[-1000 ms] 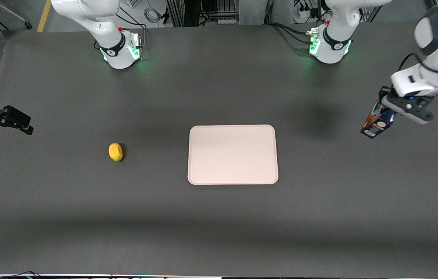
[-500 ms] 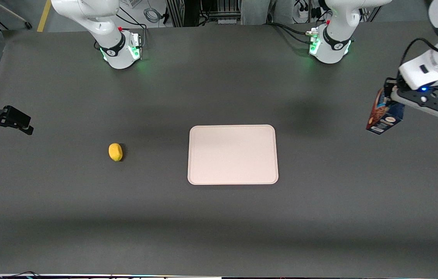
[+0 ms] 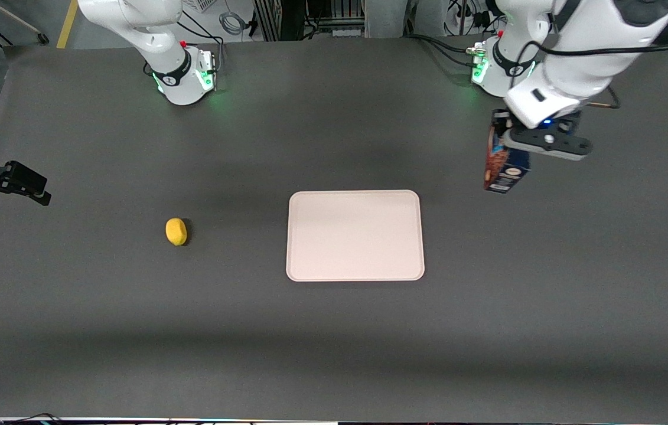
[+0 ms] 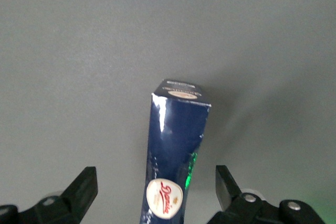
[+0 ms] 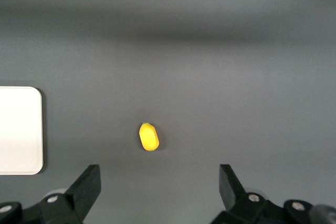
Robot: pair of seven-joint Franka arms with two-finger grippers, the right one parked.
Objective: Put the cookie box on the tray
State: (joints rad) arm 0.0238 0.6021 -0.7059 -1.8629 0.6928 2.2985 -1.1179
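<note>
My arm reaches in from above the working arm's end of the table, its white forearm sloping down toward the middle and the wrist pointing down at the dark table (image 3: 334, 354). My gripper (image 3: 508, 141) hangs in the air, clamped on the top of the cookie box (image 3: 502, 165), which dangles upright below it, clear of the surface. In my wrist view the box (image 4: 176, 156) runs away from me between my two black fingers (image 4: 84, 187), its end flap toward the table. The tray (image 3: 355, 235) lies flat mid-table, nearer the front camera than the box and well apart from it. A yellow lump (image 3: 176, 231) sits toward the parked arm's end.
</note>
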